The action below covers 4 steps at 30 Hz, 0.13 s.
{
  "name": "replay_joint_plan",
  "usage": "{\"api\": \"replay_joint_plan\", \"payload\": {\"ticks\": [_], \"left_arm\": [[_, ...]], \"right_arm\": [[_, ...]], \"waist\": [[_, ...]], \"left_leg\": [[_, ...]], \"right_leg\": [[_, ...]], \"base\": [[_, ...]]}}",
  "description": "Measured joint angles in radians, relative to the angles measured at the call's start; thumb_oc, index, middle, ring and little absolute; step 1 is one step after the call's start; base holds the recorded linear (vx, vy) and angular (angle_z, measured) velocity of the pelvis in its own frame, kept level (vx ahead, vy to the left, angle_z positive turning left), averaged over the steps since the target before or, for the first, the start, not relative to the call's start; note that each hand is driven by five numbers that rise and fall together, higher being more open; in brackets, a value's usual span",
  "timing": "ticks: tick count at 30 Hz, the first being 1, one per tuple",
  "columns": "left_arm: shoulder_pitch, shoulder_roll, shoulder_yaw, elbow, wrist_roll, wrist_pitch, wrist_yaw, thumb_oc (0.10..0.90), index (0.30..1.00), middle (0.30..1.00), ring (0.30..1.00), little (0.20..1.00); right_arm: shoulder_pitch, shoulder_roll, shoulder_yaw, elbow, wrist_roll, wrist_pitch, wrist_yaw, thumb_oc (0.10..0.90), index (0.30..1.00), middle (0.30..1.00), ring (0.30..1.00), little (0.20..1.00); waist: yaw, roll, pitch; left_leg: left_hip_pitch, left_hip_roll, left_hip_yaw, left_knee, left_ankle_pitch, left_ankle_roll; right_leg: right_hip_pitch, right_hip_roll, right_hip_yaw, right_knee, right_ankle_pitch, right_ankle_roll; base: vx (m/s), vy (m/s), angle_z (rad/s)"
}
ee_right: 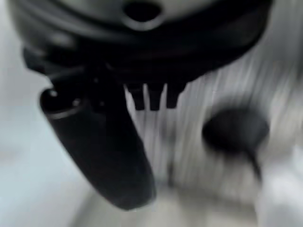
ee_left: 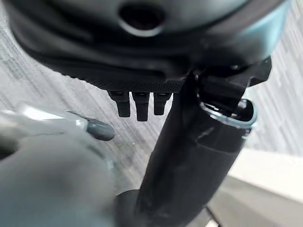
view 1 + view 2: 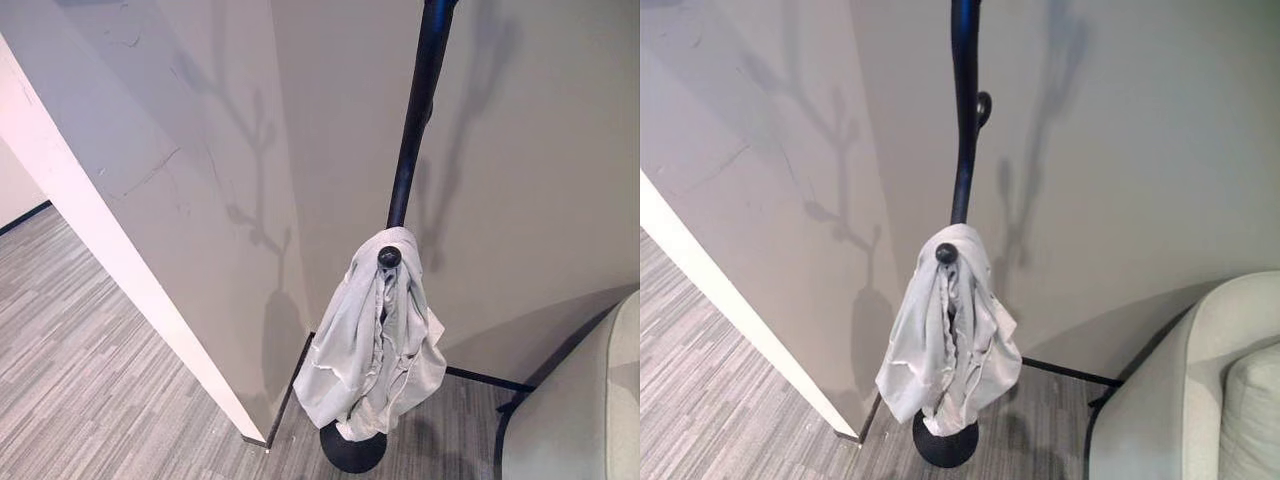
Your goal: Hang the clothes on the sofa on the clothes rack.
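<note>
A pale grey garment (image 3: 375, 340) hangs bunched from a low round-tipped peg (image 3: 389, 257) of the black clothes rack (image 3: 412, 130). Its folds hang above the rack's round base (image 3: 352, 450). The same garment (image 3: 950, 340) and rack pole (image 3: 962, 130) stand in the corner in the right eye view. My left hand (image 2: 142, 71) hangs above the grey carpet, fingers (image 2: 142, 106) straight and empty. Over the floor, my right hand (image 1: 142, 52) also holds nothing, its fingers (image 1: 154, 97) straight.
The arm of a light grey sofa (image 3: 1180, 390) stands at the lower right, close to the rack. A white wall edge (image 3: 120, 250) juts out on the left. Striped grey carpet (image 3: 90, 380) covers the floor to the left.
</note>
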Motion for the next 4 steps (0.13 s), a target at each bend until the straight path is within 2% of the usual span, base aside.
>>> {"api": "replay_joint_plan", "payload": {"ticks": [4], "left_arm": [[0.001, 0.011, 0.011, 0.000, 0.031, 0.000, 0.001, 0.800, 0.900, 0.900, 0.900, 0.900]], "right_arm": [[0.041, -0.006, -0.003, -0.060, -0.080, 0.035, -0.041, 0.800, 0.900, 0.900, 0.900, 0.900]], "waist": [[-0.002, -0.021, -0.001]], "left_leg": [[0.000, 0.002, -0.001, 0.000, -0.003, 0.005]], "right_leg": [[0.000, 0.002, 0.000, 0.000, 0.000, -0.001]], "base": [[0.00, -0.002, 0.01]]}}
